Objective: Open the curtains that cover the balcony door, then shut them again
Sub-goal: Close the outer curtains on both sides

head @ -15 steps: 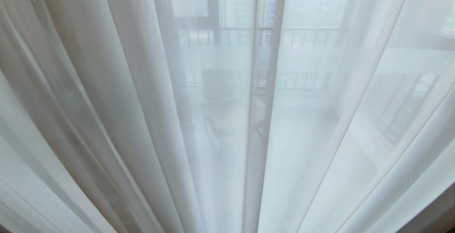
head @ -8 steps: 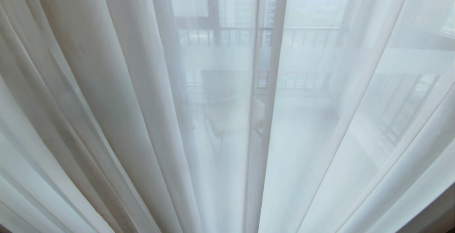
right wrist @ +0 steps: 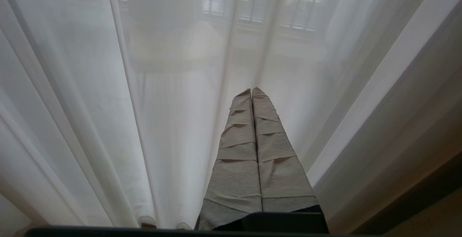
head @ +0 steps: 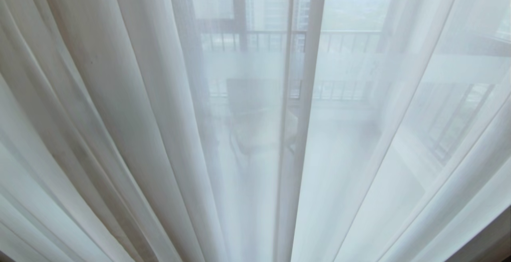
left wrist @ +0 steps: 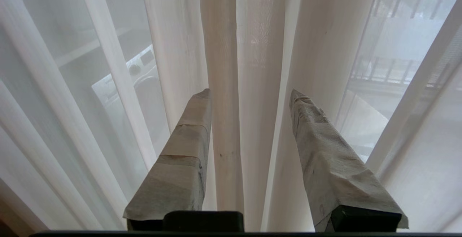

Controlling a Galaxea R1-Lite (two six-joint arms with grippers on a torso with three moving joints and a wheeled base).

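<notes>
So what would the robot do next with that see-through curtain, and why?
Probably finish closing the left gripper on the sheer curtain. A pleat of it hangs between the two spread fingers, which do not pinch it yet. The right gripper is shut on nothing, so the left one seems set to pull.

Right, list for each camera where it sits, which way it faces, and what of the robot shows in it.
Head view: on the robot's head, facing the thin see-through white sheer curtain, railing dim behind; no arm shows.
Left wrist view: behind the left gripper, its taped fingers apart with sheer folds between them.
Right wrist view: behind the right gripper, fingers pressed together, empty, before the sheer.
Shared: all three look through the same sheer at the barred railing.
</notes>
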